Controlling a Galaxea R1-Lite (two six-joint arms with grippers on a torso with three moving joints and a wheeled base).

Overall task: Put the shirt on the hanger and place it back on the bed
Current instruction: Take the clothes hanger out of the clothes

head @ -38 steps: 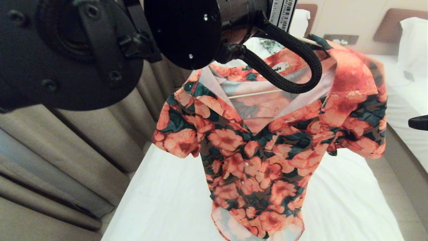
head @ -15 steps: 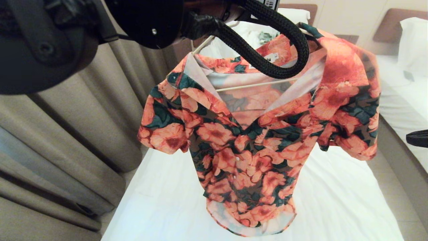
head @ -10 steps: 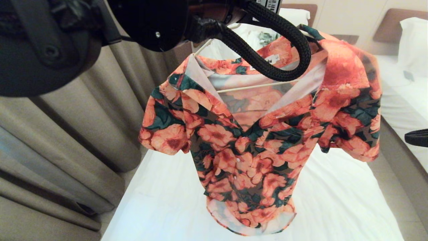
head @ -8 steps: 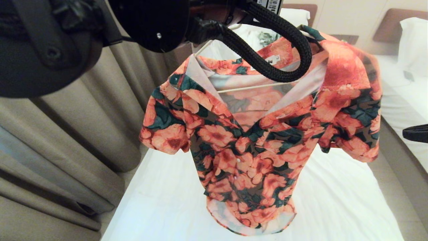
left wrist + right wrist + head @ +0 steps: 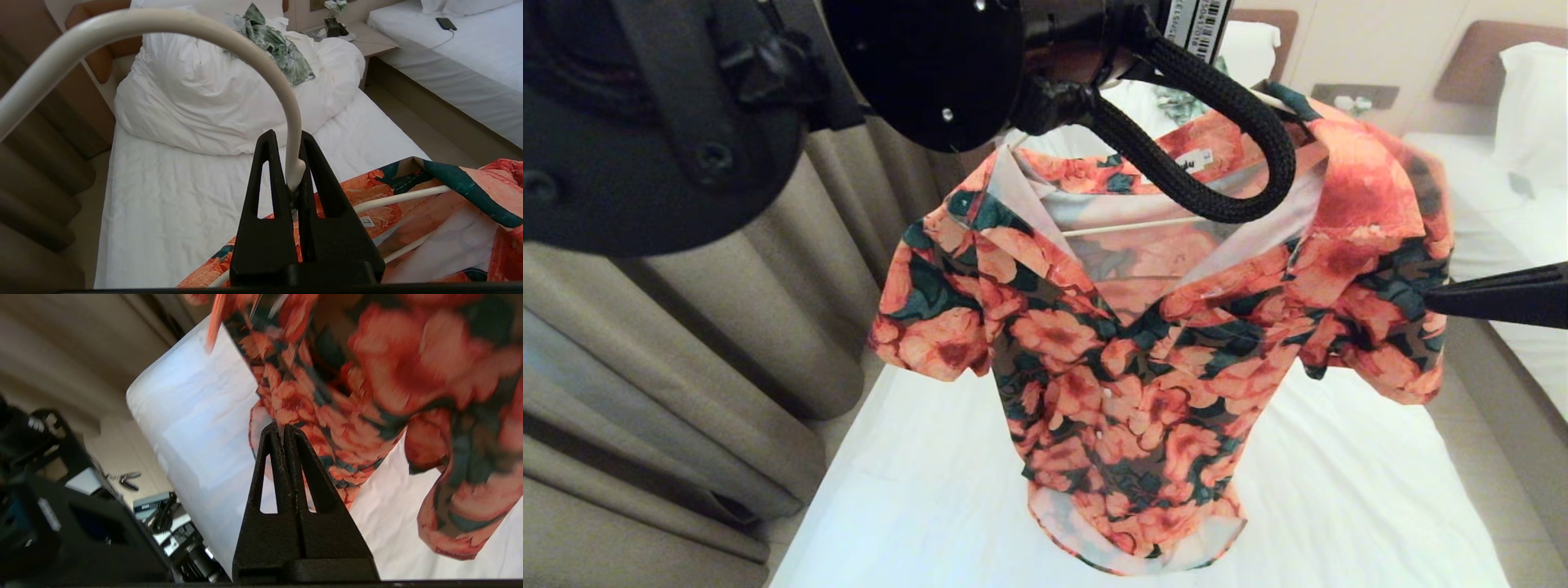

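Nearest the viewer, the left arm's black housing fills the upper left of the head view; its left gripper point(image 5: 295, 179), seen from its own wrist, is clamped on the neck of the hanger point(image 5: 229, 36), just below the curved hook. The shirt point(image 5: 1143, 343) hangs from that hanger, both shoulders seated on the wire and the collar open, its hem resting on the white sheet of the bed point(image 5: 931, 490) below. What has just changed: the right gripper point(image 5: 1433, 298), a second ago only a dark tip at the right edge of the head view, has reached inward and its tip now lies at the shirt's left sleeve; its jaws are pressed together and hold nothing, and whether the tip touches the cloth cannot be told. The shirt itself has barely shifted. By judgement, the hanging step is done and the right arm is coming in to steady or straighten the sleeve before the garment is lowered. Farther off lie the bulky white duvet point(image 5: 229, 102) with a green leaf-patterned garment point(image 5: 282, 45) on it, then a second bed point(image 5: 1503, 229). Counts: one shirt, one hanger, two grippers, two beds, one other garment.
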